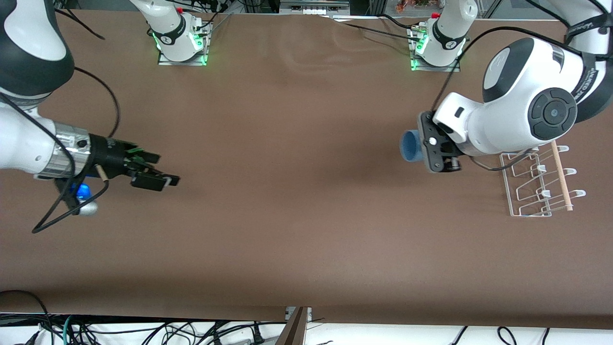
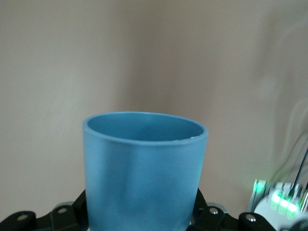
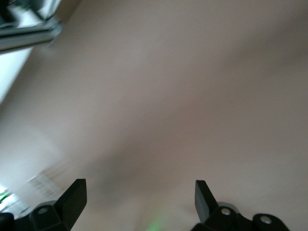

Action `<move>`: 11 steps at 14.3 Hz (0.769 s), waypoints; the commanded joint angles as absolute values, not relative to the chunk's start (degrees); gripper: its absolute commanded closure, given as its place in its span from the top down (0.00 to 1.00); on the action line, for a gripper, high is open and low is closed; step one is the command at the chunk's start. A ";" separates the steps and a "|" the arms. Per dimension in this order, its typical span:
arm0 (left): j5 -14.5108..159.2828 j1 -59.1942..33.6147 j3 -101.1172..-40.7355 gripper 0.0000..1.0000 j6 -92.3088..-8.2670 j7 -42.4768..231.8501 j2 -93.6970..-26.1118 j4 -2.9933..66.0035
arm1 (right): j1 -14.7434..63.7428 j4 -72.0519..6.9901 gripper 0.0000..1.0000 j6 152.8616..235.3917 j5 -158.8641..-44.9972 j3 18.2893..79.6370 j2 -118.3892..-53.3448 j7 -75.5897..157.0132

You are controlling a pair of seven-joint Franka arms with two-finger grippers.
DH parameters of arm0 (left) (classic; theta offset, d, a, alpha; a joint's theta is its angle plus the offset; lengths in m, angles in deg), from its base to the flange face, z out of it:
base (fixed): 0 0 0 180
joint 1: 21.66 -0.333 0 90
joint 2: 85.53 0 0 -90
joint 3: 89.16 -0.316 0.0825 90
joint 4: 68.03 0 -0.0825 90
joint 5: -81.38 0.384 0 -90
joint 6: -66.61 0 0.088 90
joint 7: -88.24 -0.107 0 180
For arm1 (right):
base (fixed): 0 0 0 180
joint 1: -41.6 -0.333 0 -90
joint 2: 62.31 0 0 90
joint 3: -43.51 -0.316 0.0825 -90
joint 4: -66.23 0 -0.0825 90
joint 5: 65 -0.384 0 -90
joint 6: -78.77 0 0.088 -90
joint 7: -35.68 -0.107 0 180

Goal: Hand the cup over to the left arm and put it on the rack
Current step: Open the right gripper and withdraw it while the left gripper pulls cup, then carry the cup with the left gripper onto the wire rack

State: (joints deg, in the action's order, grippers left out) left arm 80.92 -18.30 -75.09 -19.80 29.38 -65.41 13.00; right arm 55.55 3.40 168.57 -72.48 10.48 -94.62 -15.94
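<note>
The light-blue cup is held in my left gripper, up over the table beside the rack. The cup lies on its side, mouth toward the right arm's end. In the left wrist view the cup fills the space between the black fingers, which close on its lower part. The white wire rack with its wooden dowel stands on the table at the left arm's end. My right gripper is open and empty over the table at the right arm's end; its spread fingertips show in the right wrist view.
A blue and silver object sits under the right arm's wrist, with a black cable loop hanging beside it. The arm bases stand along the table edge farthest from the front camera.
</note>
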 commanded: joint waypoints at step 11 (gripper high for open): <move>136.97 -16.48 -74.84 0.09 -2.30 39.43 -59.87 17.82 | 54.70 -17.21 0.99 174.10 -64.21 22.41 -78.70 8.85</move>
State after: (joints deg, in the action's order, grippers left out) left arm 129.27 -17.06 -74.94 -4.74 34.99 -61.47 15.19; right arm 55.23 -2.36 167.82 -64.16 18.94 -89.90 3.82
